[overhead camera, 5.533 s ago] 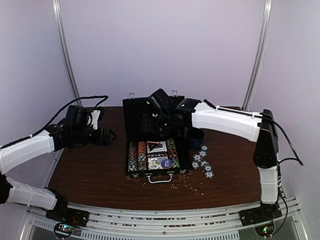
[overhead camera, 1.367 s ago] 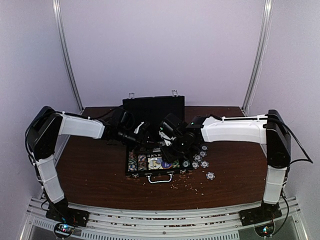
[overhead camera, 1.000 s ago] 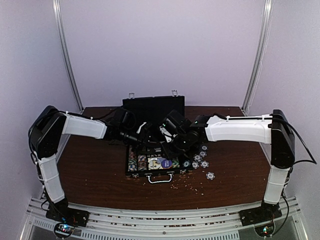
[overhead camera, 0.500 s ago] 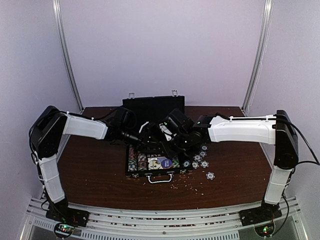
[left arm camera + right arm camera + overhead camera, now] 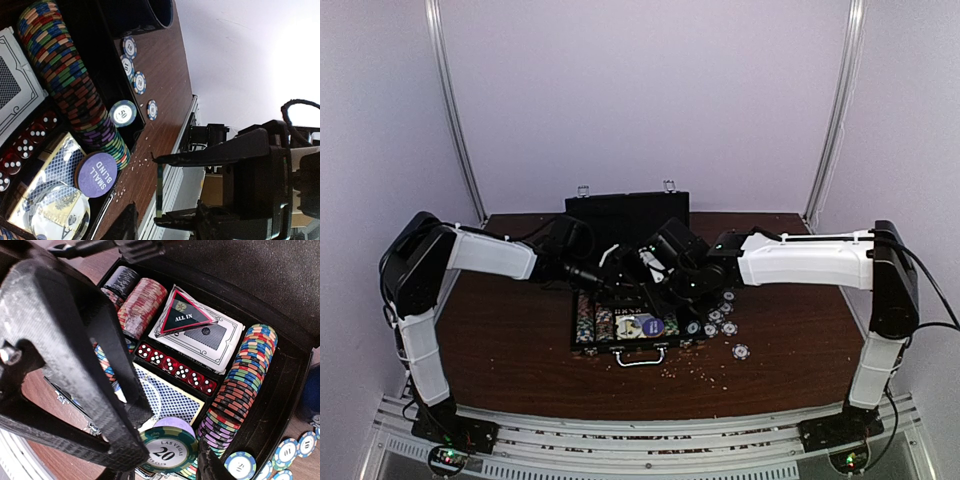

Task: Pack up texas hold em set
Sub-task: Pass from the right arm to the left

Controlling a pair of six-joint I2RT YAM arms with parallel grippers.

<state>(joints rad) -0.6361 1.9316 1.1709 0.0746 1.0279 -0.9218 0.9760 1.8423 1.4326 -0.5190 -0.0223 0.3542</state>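
A dark blue cup (image 5: 142,15) stands on the brown wooden table (image 5: 510,345), with pale crumbs (image 5: 675,372) near its front edge.

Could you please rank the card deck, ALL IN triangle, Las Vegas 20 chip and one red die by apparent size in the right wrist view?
1. White-bordered card deck with grey back.
2. Black triangular ALL IN marker and green-rimmed Las Vegas 20 chip: alike; chip nearer camera.
3. Small red die.
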